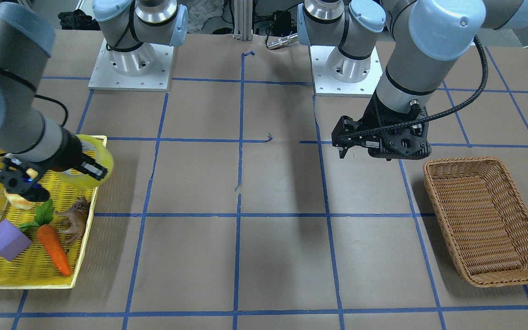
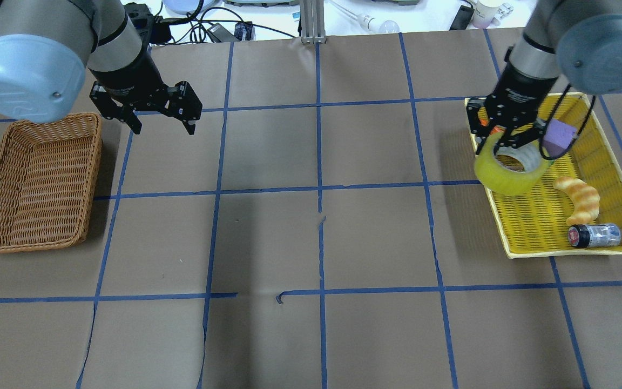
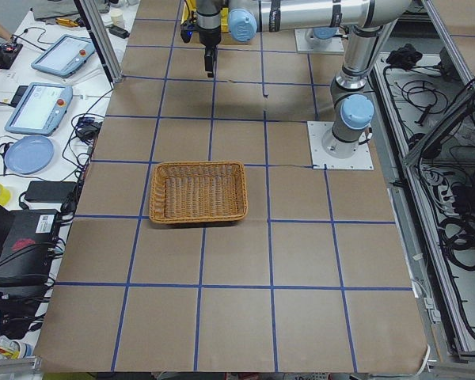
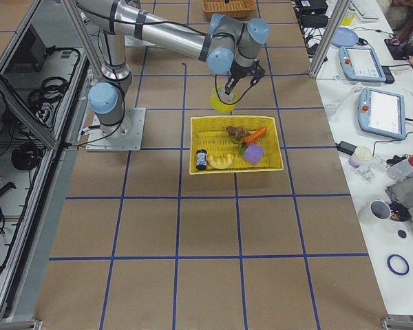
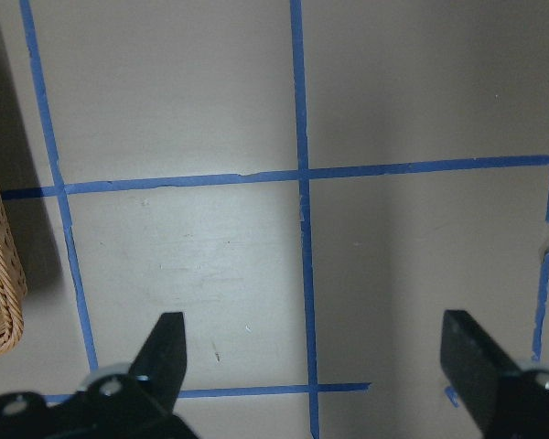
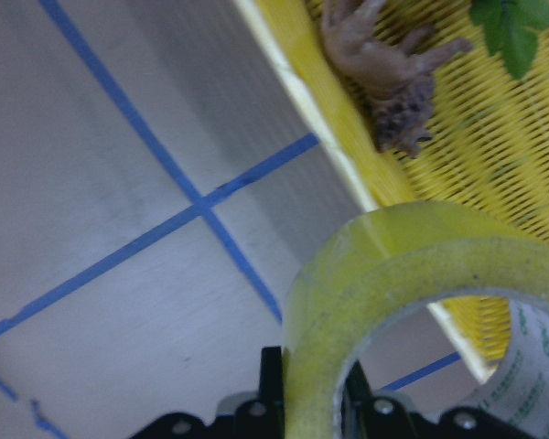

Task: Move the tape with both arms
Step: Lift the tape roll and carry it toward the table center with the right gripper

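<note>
Crossing the brown-papered table (image 2: 268, 237) below the gripped tape (image 2: 497, 178), blue lines (image 2: 319, 162) form squares.

You have bare surface (image 2: 316, 237) between the basket (image 2: 94, 178) and the yellow tray (image 2: 581, 252), under the left tool (image 2: 165, 127). The right tool (image 2: 511, 145), with the tape (image 2: 497, 175), hangs over the tray's edge, with a purple block (image 2: 559, 135) and a toy croissant (image 2: 578, 197) close by.

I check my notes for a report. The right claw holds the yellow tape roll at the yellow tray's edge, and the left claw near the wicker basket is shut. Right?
One error: the left claw is open, its fingers wide apart with nothing between, as the left wrist view shows. The right claw holds the tape roll at the edge of the yellow tray.
</note>
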